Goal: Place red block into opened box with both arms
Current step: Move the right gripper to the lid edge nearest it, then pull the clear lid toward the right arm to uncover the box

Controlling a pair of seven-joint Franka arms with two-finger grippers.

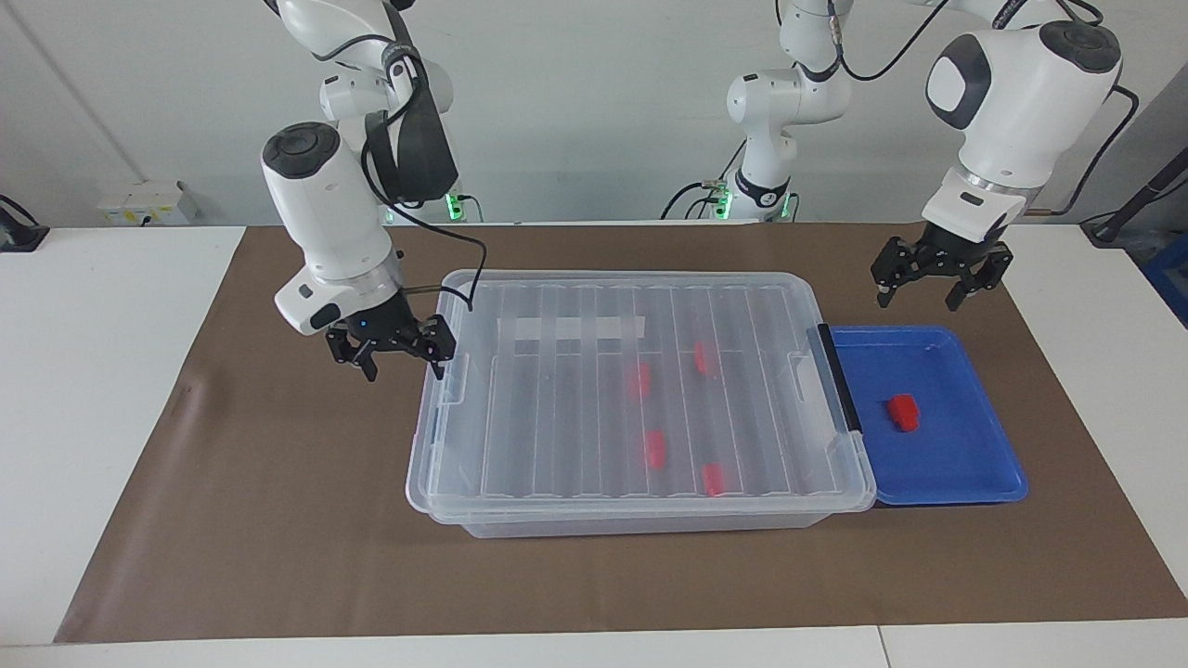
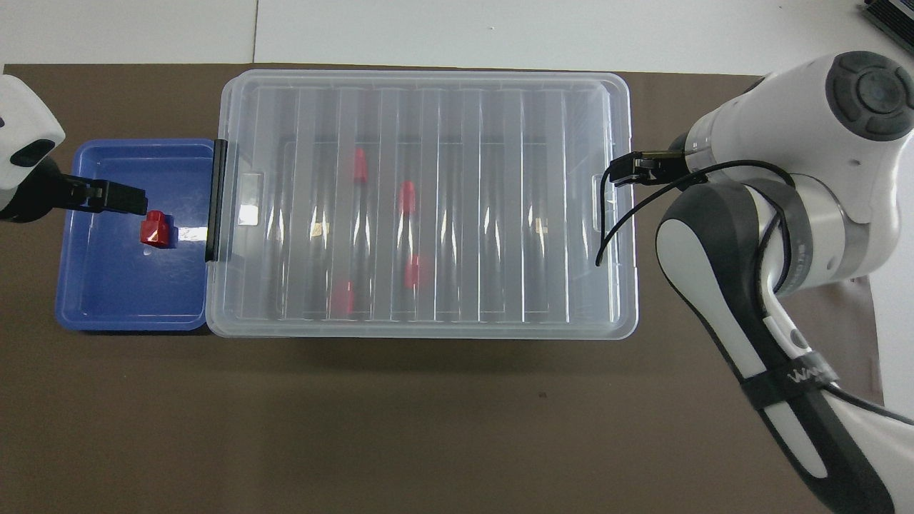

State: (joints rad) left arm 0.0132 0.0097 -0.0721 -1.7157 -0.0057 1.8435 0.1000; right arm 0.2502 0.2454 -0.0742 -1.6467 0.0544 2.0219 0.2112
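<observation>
A red block (image 1: 902, 413) (image 2: 156, 230) lies in the shallow blue tray (image 1: 974, 464) (image 2: 107, 300). The tray touches the box (image 1: 557, 417) (image 2: 428, 80) at the left arm's end. The box is clear plastic, and its ribbed lid lies shut on it. Several red blocks (image 1: 655, 448) show through the lid. My left gripper (image 1: 919, 299) (image 2: 107, 198) hangs open and empty over the tray's outer end. My right gripper (image 1: 405, 371) is open and empty, well above the table by the lid's end clip at the box's other end.
A brown mat (image 1: 278, 520) (image 2: 357, 428) covers the table under the box and tray. White table (image 1: 93, 371) shows at both ends. A black cable (image 1: 469, 278) loops from the right wrist over the box's end.
</observation>
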